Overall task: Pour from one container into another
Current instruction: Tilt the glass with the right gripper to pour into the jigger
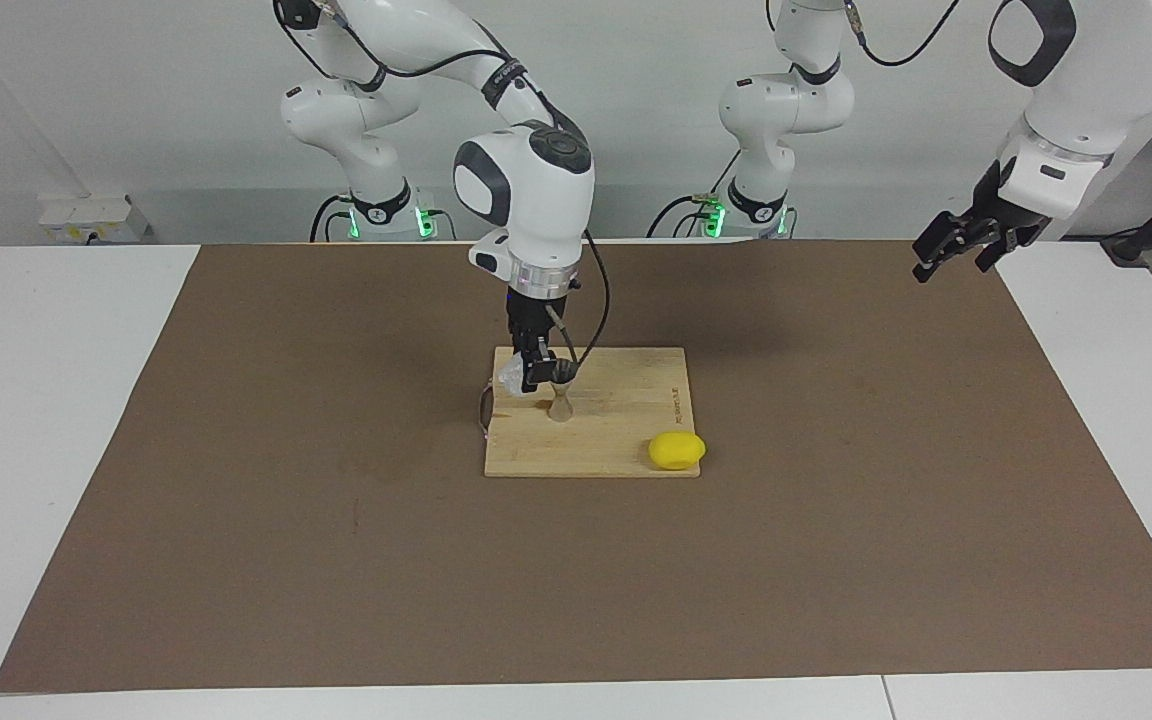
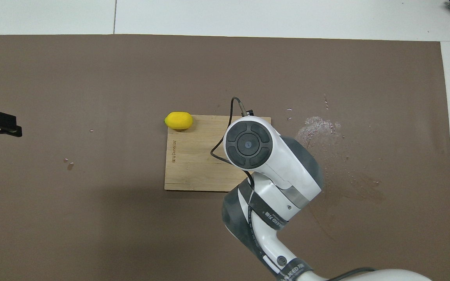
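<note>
Right gripper (image 1: 534, 375): hangs low over the cutting board's edge toward the right arm's end of the table, fingers pointing down and clamped on the glass tumbler.
Glass tumbler (image 1: 514, 376): held between the right gripper's fingers, lifted off the board and seemingly tipped toward the jigger; its clear body shows just beside the fingers, on the side away from the jigger. The exact tilt is hard to make out.
Jigger (image 1: 560, 398): stands upright on the cutting board, just beside and below the right gripper's fingertips; its upper cone sits close to the tumbler's mouth. In the overhead view the arm hides it.
Cutting board (image 1: 626, 420): wooden, lies flat at the middle of the brown mat (image 1: 836, 480).
Lemon (image 1: 677, 450): rests at the board's corner farther from the robots, toward the left arm's end, well apart from the jigger.
Left gripper (image 1: 948, 247): waits in the air over the mat's edge at the left arm's end, fingers spread wide, holding nothing.
Spill (image 2: 318, 127): wet drops on the mat beside the board, toward the right arm's end.
</note>
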Controlling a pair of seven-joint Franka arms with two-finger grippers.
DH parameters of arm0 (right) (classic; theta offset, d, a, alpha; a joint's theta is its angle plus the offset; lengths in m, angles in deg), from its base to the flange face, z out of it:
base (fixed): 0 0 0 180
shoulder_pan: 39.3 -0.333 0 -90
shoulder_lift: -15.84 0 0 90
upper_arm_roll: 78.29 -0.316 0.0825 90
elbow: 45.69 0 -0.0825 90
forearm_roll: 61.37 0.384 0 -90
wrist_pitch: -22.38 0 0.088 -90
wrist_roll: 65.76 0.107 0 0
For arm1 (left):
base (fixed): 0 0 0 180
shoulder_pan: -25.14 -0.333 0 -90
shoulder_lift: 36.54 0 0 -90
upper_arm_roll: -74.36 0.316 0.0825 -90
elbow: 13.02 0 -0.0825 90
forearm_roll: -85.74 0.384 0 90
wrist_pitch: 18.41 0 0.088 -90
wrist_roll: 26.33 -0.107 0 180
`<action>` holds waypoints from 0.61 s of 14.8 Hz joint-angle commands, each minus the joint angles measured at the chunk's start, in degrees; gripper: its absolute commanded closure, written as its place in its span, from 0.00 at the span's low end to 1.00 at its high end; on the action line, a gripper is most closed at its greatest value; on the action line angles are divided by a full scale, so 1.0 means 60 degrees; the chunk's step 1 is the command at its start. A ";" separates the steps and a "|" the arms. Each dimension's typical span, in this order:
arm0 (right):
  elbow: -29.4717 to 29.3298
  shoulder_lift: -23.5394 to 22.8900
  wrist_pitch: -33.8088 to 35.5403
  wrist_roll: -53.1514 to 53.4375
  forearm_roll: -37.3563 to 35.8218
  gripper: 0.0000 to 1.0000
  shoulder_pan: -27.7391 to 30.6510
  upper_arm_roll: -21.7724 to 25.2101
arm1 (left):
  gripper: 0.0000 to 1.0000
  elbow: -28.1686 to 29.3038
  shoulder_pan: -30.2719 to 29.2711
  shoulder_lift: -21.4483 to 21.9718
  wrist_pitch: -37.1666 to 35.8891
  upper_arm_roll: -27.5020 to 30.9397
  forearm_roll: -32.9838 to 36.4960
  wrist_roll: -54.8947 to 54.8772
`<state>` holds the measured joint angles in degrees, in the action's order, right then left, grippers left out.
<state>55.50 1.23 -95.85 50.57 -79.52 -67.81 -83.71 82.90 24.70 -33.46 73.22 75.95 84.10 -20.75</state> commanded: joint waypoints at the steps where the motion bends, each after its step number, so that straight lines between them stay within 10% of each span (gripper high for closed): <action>1: 0.0246 0.0208 0.0003 0.0197 -0.0432 1.00 -0.0054 -0.0019 | 0.00 0.0143 0.0132 0.0160 0.0022 0.0072 0.0170 0.0153; 9: 0.0173 0.0179 -0.0056 0.0197 -0.0345 1.00 -0.0054 -0.0049 | 0.00 0.0143 0.0132 0.0160 0.0022 0.0058 0.0170 0.0153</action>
<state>55.69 1.24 -95.85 50.57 -80.24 -68.19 -83.72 82.90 24.74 -33.46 73.22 75.90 84.10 -20.74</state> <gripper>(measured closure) 0.493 0.000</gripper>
